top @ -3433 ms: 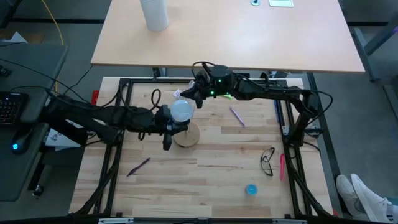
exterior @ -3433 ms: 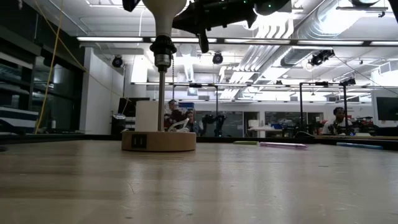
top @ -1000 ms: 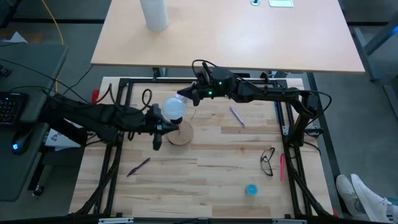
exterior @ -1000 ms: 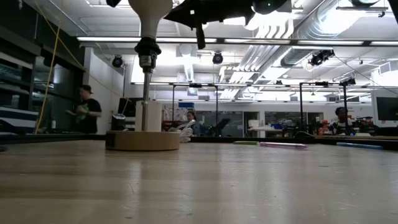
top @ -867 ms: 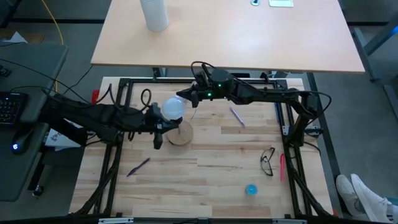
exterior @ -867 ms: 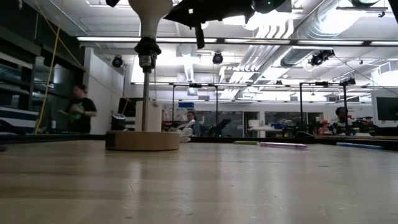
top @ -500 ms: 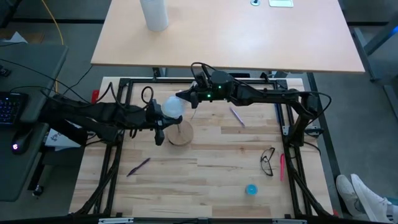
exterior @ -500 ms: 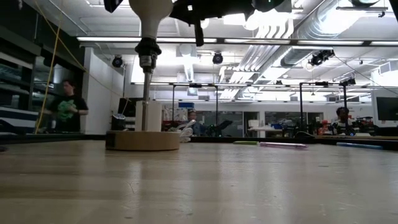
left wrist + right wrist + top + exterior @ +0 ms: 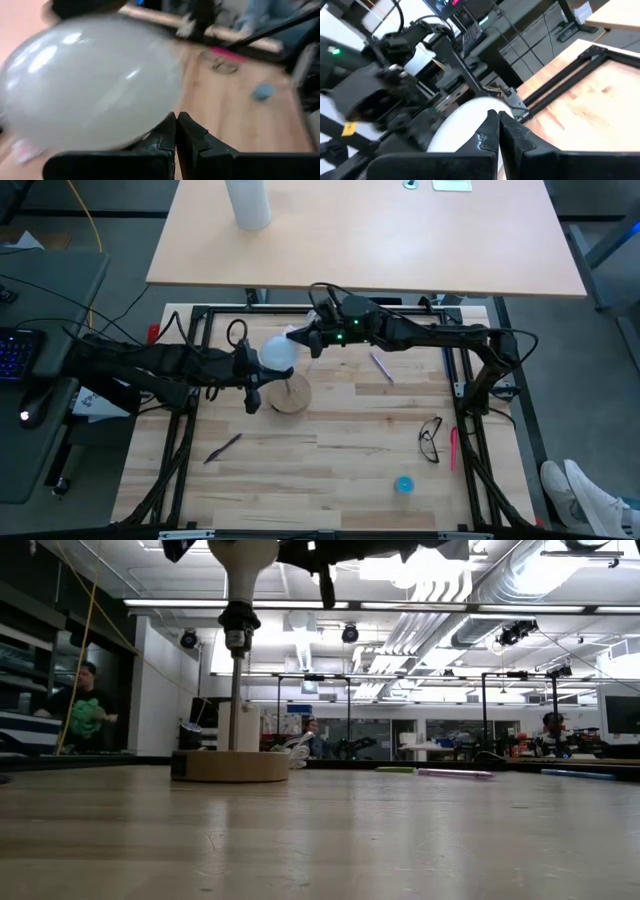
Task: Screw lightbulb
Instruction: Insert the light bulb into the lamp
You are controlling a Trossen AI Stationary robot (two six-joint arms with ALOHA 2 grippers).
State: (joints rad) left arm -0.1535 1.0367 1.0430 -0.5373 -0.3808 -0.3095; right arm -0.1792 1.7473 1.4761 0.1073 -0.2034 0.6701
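both hands shut beside lightbulb [image 9: 279, 353]; open table right.

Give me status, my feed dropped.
Both jaws shut, left gripper and right gripper flanking the bulb. Bulb atop the socket post. Nothing in the way.

Even overhead light from above my table, soft short shadows under my arms in the high view. Low view: backlit, the long ceiling strip lights [image 9: 420, 605] glare at upper centre, the near pale wooden tabletop [image 9: 320, 840] is out of focus across the bottom. My left wrist view is motion-blurred; the round frosted white lightbulb [image 9: 90, 82] fills the left with small glints. Right wrist view blurred at left.
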